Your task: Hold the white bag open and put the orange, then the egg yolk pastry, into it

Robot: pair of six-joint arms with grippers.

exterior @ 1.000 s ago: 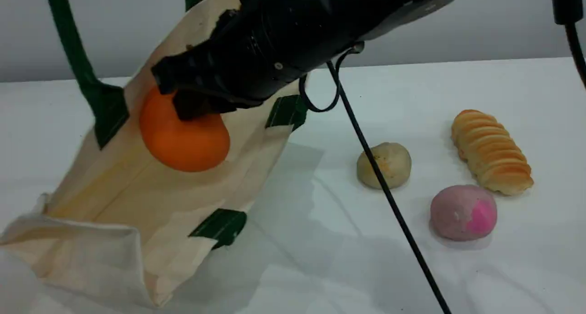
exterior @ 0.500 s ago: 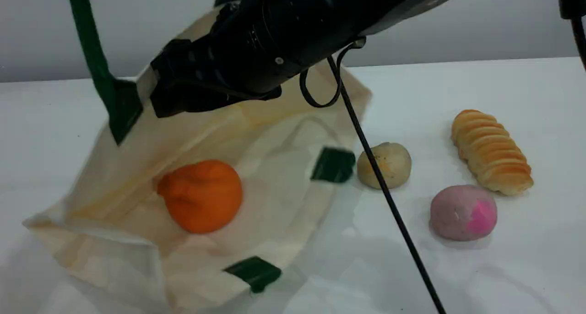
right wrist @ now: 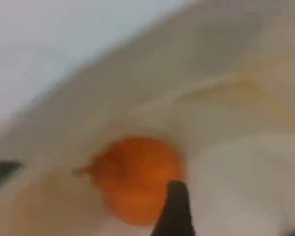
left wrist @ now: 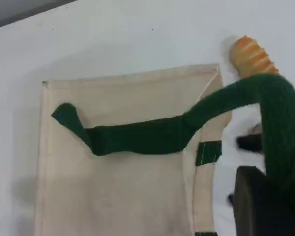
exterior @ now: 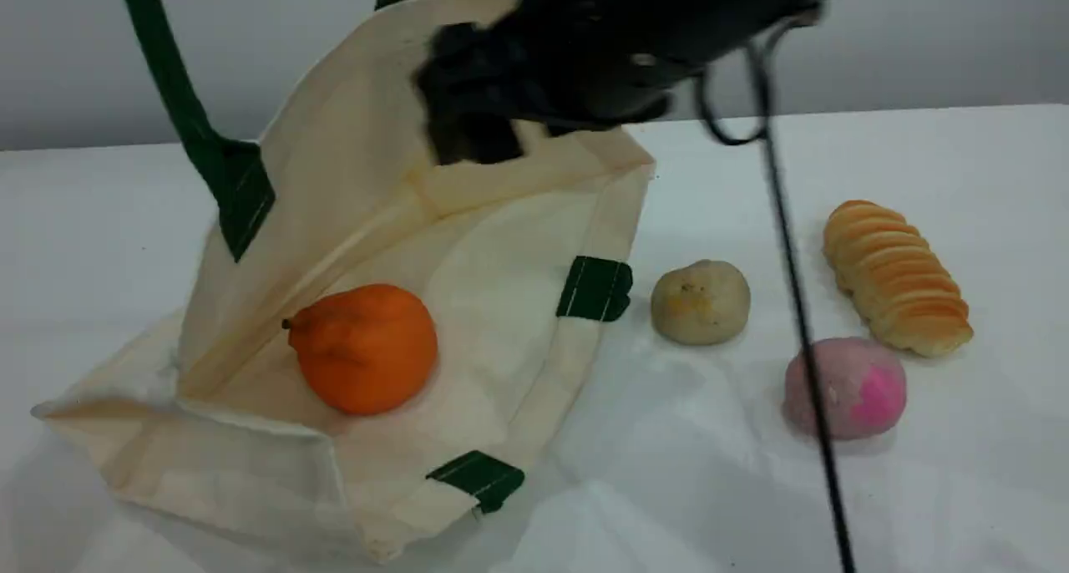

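- I see the white bag (exterior: 501, 247) lying on the left half of the table (exterior: 835, 489), its mouth held open toward the right, one wall raised and the other flat on the cloth.
- The orange (exterior: 365, 347) rests inside the bag on the lower wall, stem pointing left, free of any gripper.
- My right gripper (exterior: 476, 130) hangs blurred above the bag's far rim; from its wrist camera one dark fingertip (right wrist: 176, 209) shows over the orange, not touching it. I read the jaws as spread wide with nothing between them.
- My left gripper (left wrist: 260, 206) is at the bottom edge of its own view, with the green strap handle (left wrist: 265, 103) running down into it; I take the jaws as closed on that handle, which runs up out of the scene's top edge.
- The egg yolk pastry (exterior: 700, 301) sits on the table just right of the bag's rim, beside a green patch (exterior: 595, 288).
- Farther right lie a ridged bread roll (exterior: 896, 276) and, nearer, a pink-purple ball (exterior: 845, 387), both clear of the bag.
- A dark cable (exterior: 793, 306) crosses in front of the pink ball.
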